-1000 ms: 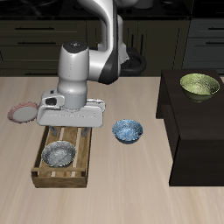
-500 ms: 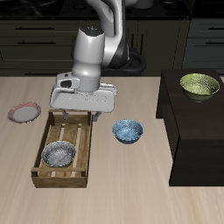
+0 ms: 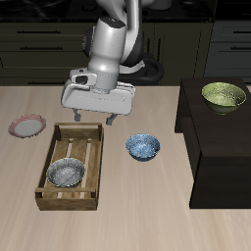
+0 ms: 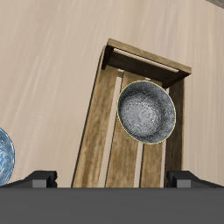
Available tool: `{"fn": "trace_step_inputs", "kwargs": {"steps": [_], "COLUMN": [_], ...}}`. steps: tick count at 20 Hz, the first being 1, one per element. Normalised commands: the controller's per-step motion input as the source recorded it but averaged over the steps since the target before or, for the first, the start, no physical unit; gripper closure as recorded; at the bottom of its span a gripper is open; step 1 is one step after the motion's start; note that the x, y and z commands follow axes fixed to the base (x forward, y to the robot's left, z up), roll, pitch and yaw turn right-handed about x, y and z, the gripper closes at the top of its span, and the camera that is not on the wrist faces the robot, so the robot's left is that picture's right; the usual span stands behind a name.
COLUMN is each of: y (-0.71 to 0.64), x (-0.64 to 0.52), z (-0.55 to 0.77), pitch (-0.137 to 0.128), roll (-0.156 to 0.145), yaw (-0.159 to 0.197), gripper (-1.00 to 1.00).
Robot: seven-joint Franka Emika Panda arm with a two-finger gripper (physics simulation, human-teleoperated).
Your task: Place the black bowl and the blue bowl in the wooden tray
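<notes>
Pincer [image 3: 94,119]: jaws spread wide, nothing held, raised above the back end of the wooden tray [image 3: 51,157].

Wooden tray: slatted bottom, raised sides. Contents: the black bowl [image 3: 67,174], upright, in the half nearer the table's front edge; the back half bare.

Blue bowl [image 3: 143,147]: on the table just beside the tray, outside it, upright.

Exterior view only: pink plate [image 3: 26,125] beside the tray's back corner; yellow-green bowl [image 3: 225,96] on a dark cabinet well apart from the tray.

Wrist view only: the black bowl's [image 4: 147,111] mottled grey inside seen straight down; the blue bowl [image 4: 5,156] cut by the frame edge.
</notes>
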Motion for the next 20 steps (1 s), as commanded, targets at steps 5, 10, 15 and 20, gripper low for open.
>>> {"fn": "trace_step_inputs", "kwargs": {"steps": [5,10,15,20], "y": [0.19,0.12,0.29,0.21], "x": [-0.24,-0.19,-0.15,-0.17], "z": [0.25,0.11,0.03,0.13], "pitch": [-0.028,-0.004,0.025,-0.029], "roll": [-0.010,-0.039,-0.011,-0.020], "yaw": [0.011,0.004,0.002,0.019], "gripper": [-1.00,-1.00,-1.00,-1.00]}}
